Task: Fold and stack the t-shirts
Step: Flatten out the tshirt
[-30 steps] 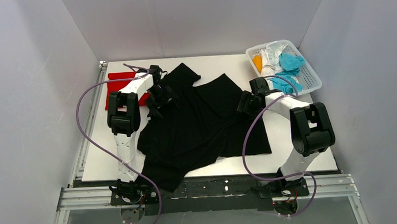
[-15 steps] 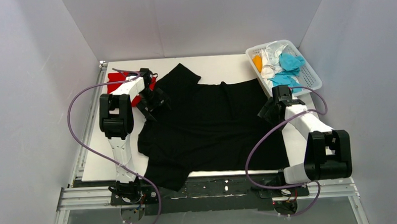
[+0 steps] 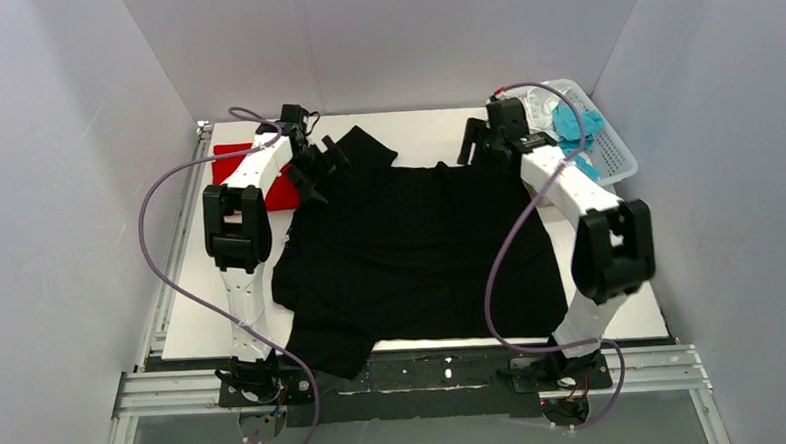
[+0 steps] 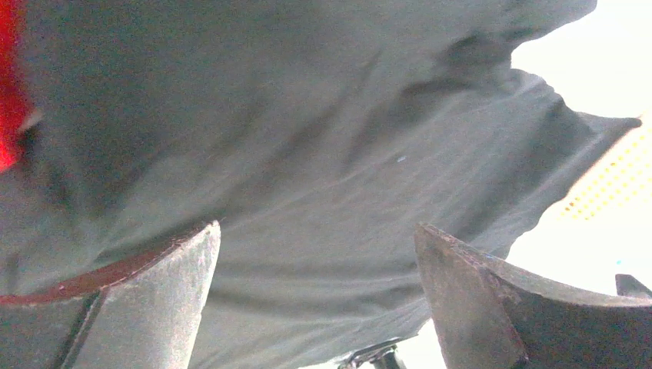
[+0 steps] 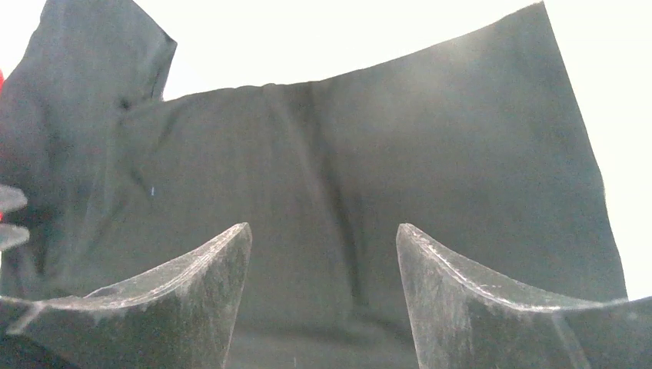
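At your far left, the red shirt (image 3: pixel 236 164) lies by the table's (image 3: pixel 201 315) back-left corner, partly under the left arm. Your left gripper (image 3: pixel 322 163) hangs over the black shirt's (image 3: pixel 420 251) far-left sleeve, fingers spread wide and gripping nothing. The black shirt is spread across the middle of the table, its near-left part draping over the front edge. Your right gripper (image 3: pixel 476 143) hovers at the shirt's far-right corner, fingers released and empty. Furthest right, the basket (image 3: pixel 616 157) holds a cyan shirt (image 3: pixel 571 124).
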